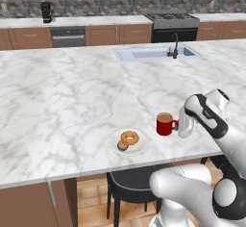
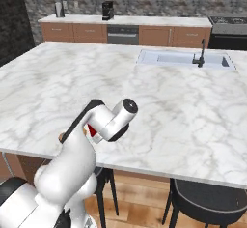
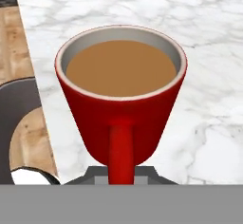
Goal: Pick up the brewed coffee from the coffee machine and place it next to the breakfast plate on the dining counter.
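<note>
Task is near done, by the look of it. Gripper (image 1: 178,124) is clenched on the handle of the brewed coffee (image 1: 165,124), holding it from the right. In the left base view the mug stands upright, low over or on the near edge of the dining counter (image 1: 72,91), just right of the breakfast plate (image 1: 129,142), apart from it. Whether its base touches the marble I cannot tell. Left, as I judge it: confirm it is set down, release the handle, back the hand off without tipping it.

Views differ:
- Hand view: the mug from the handle side, liquid level near the rim, no spill visible, handle running down between the fingertips; marble beyond, wood floor and a dark stool seat off the counter edge.
- Left base view: the only clear read on the mug-to-plate relation; doughnut and small pastry sit on the plate.
- Right base view: the arm covers most of the mug, just a red sliver shows.

Farther back: the inset sink (image 1: 153,53) with black tap (image 1: 175,48). Farthest, the coffee machine (image 1: 46,12) on the rear worktop, well apart from the mug.
</note>
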Controlling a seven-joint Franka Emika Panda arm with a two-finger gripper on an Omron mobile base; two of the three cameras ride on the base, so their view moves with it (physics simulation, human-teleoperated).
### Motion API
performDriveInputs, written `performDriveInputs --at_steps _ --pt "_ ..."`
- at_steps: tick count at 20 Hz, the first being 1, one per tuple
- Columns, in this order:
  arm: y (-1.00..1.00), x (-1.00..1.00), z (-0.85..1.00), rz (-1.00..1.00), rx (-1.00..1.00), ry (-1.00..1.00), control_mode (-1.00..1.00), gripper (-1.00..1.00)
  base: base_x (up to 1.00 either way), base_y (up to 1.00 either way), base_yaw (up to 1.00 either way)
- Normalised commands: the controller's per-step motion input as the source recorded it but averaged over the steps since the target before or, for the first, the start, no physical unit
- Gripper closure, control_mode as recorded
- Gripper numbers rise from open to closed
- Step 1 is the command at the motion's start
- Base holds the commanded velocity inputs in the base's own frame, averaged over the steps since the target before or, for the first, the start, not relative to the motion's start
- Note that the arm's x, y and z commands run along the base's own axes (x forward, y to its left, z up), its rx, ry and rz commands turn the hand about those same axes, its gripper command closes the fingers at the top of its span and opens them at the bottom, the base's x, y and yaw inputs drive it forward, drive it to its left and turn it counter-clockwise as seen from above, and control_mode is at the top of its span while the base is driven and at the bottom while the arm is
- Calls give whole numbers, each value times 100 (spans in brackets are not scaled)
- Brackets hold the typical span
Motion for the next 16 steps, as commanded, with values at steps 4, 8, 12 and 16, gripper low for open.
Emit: performDriveInputs --at_steps 4,8,12,16 --pt "-15 58 -38 6 0 0 -100 100 0 0 0" --pt "-19 60 -32 6 0 0 -100 100 0 0 0" --pt "-17 61 -31 6 0 0 -100 100 0 0 0" --pt "-11 60 -28 6 0 0 -100 100 0 0 0"
